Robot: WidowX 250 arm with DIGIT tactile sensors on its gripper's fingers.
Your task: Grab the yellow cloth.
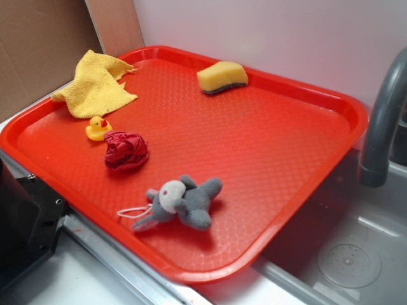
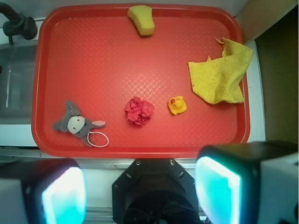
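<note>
A: What is seen nearest to the wrist camera?

B: The gripper (image 2: pixel 140 191) is seen at the bottom of the wrist view. Its two fingers (image 2: pixel 60 193) are held wide apart, and nothing is held between them. It is kept outside the near edge of the red tray (image 2: pixel 140 150), not over it.

A: And what is found on the tray, from the near edge going away?

B: In the wrist view, close to the near edge at the left side, a grey plush toy (image 2: pixel 74 123) is laid flat, with a white loop of string beside it. A little further in, about the middle of the near half, a crumpled red cloth (image 2: pixel 138 111) is placed. Just beside it, to the right, a small yellow duck (image 2: pixel 177 105) is seen; the two are near but not touching.

A: Where is the yellow cloth located?

B: The yellow cloth (image 2: pixel 218 74) is spread at the right edge of the tray in the wrist view, beyond the duck. Part of it is draped over the rim. In the exterior view it (image 1: pixel 95 86) is seen at the far left corner of the tray (image 1: pixel 305 165), partly over the rim too.

A: Is something placed still further?

B: Yes, a yellow sponge (image 2: pixel 141 18) is laid against the far edge. Beyond the left edge, a sink (image 2: pixel 14 88) with a dark faucet (image 2: pixel 16 23) is visible.
</note>
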